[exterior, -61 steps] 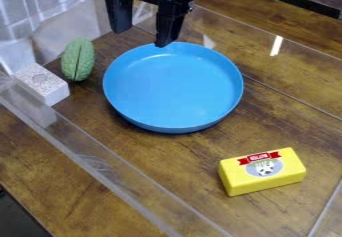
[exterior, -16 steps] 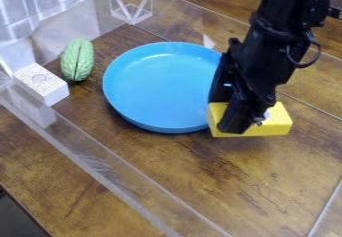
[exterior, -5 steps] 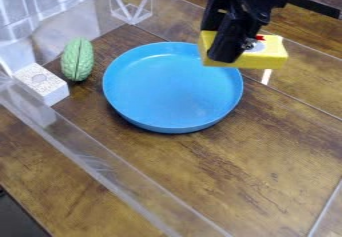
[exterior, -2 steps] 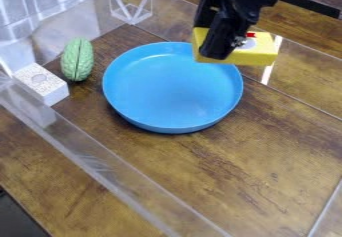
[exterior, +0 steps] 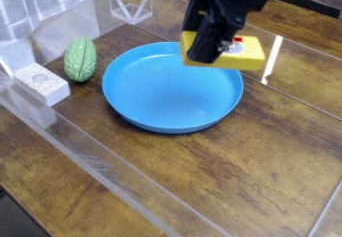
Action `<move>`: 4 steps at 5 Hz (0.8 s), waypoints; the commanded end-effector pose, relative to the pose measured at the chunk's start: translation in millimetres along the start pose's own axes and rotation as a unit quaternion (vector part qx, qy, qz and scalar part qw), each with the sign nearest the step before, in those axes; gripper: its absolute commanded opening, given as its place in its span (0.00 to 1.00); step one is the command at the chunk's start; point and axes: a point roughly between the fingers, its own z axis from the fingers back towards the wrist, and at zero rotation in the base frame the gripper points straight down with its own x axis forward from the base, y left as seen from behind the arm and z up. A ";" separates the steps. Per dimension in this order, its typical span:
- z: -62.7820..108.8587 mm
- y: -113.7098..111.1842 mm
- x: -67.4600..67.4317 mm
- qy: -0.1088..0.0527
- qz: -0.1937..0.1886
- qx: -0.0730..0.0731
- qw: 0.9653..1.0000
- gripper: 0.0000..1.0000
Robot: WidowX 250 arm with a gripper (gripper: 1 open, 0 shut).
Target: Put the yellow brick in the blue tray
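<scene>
Brown wooden table (exterior: 254,171) is holding the blue tray (exterior: 147,116); the gripper (exterior: 205,51) is squeezing the yellow brick (exterior: 238,53), carrying it over the rim; next, lowering and letting go.

You see the yellow brick (exterior: 238,54) no longer lying on the wood at the lower right of the frame: it now hangs clamped in the gripper (exterior: 207,51), lifted above the upper right rim of the blue tray (exterior: 158,93). Over the last second, arm and brick slide leftward from the frame's upper right, edging over the dish.
</scene>
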 end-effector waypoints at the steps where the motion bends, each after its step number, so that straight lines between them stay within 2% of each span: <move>1: 16.8 14.0 -16.7 -0.031 0.031 0.017 0.999 0.00; 2: 10.9 13.8 -19.6 -0.029 0.035 0.012 0.999 0.00; 3: 4.2 13.3 -23.1 -0.027 0.040 0.005 0.999 1.00; 4: 0.0 14.4 -21.4 -0.026 0.043 0.003 0.999 1.00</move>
